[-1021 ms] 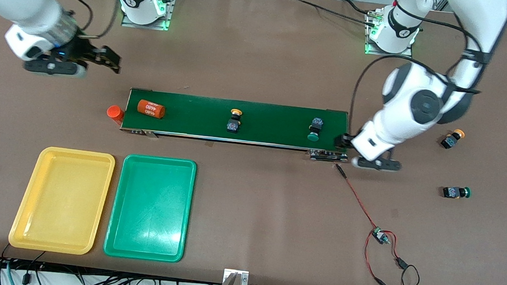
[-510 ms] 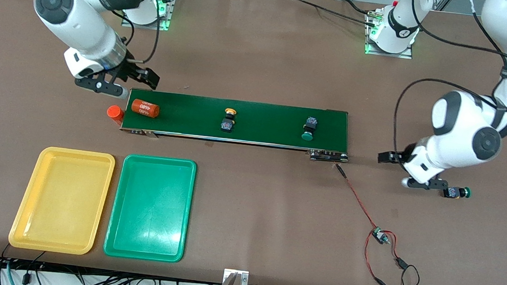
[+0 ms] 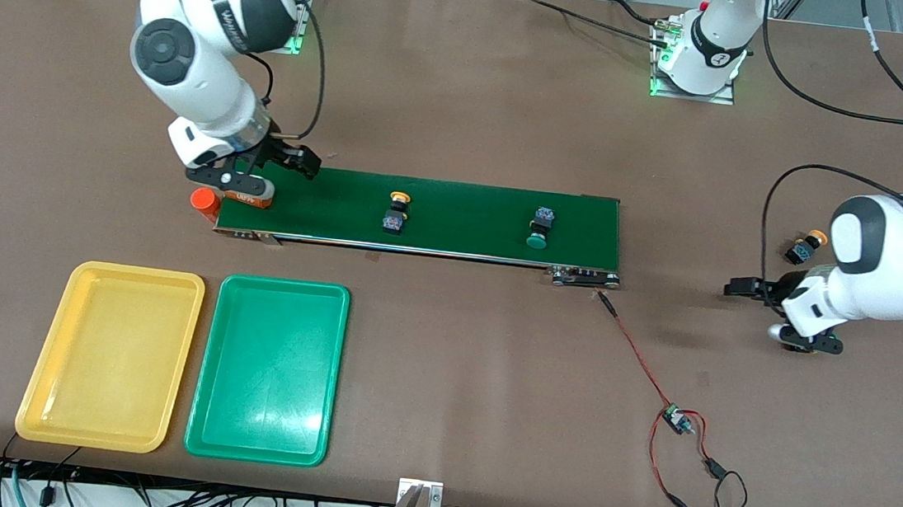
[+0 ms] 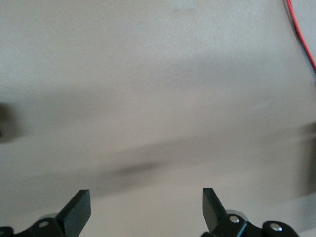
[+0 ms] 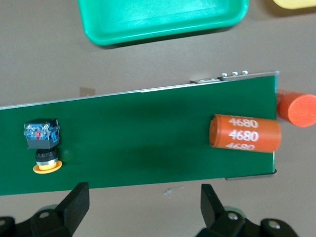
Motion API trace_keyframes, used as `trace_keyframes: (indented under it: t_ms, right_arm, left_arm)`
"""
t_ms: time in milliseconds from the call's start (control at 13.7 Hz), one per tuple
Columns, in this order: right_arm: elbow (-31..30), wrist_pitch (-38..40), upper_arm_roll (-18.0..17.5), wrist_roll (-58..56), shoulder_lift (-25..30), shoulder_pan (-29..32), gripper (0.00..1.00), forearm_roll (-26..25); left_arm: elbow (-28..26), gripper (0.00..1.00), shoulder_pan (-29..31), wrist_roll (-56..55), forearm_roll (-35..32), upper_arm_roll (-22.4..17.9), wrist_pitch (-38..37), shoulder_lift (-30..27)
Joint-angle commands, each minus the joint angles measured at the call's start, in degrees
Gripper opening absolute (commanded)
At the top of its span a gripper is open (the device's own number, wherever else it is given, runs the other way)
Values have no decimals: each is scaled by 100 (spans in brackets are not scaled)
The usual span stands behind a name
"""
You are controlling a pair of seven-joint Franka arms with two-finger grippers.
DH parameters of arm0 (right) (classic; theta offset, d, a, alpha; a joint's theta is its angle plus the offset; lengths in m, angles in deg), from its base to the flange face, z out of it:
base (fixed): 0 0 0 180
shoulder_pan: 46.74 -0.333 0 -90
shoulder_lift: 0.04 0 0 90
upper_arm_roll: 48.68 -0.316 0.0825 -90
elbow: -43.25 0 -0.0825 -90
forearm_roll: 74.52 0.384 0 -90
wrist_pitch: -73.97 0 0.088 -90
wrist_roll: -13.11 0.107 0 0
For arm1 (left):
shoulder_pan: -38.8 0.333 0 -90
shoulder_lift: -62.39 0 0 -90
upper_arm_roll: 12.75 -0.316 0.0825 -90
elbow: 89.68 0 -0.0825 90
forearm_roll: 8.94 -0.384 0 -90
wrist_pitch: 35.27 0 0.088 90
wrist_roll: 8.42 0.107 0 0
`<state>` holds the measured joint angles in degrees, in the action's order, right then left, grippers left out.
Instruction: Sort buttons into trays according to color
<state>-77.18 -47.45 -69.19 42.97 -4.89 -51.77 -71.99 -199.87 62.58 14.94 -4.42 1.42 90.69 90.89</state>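
Yellow tray and green tray are seen bare, so no sorting is judged done. One yellow button and one green button lie on the green belt; another yellow button lies on the brown surface near the left arm. The fourth is not seen. The right end effector is held open near an orange cylinder; the left end effector is open over bare surface.

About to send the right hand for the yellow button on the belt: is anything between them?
No: the orange cylinder lies on the conveyor belt on the other side of the right hand, with nothing between the hand and the yellow button.
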Motion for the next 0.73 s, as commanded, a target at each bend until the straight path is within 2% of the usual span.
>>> trace_keyframes:
  t_ms: [0, 219, 292, 365, 510, 656]
  right_arm:
    - [-392, -547, 3, 152, 159, -270, 100, -324]
    - [-1156, -1714, 3, 117, 449, -253, 100, -324]
    - [-1324, -2363, -6, 169, 432, -270, 100, -315]
    - [-1325, -2386, -6, 283, 336, -305, 100, -289]
    - [-1317, -2378, -6, 775, 187, -638, 100, -315]
    - [-1317, -2413, -6, 768, 90, -648, 100, -367]
  left_arm:
    - [217, 100, 92, 1480, 23, 77, -116, 33]
    - [331, 100, 267, 3396, -90, 86, -116, 15]
    - [488, 100, 555, 5570, -248, 94, -55, 93]
    - [803, 100, 593, 6444, -267, 95, -46, 381]
    - [1269, 100, 837, 7379, -241, 95, 94, 926]
    - [1578, 100, 1041, 8085, -206, 129, 227, 1235]
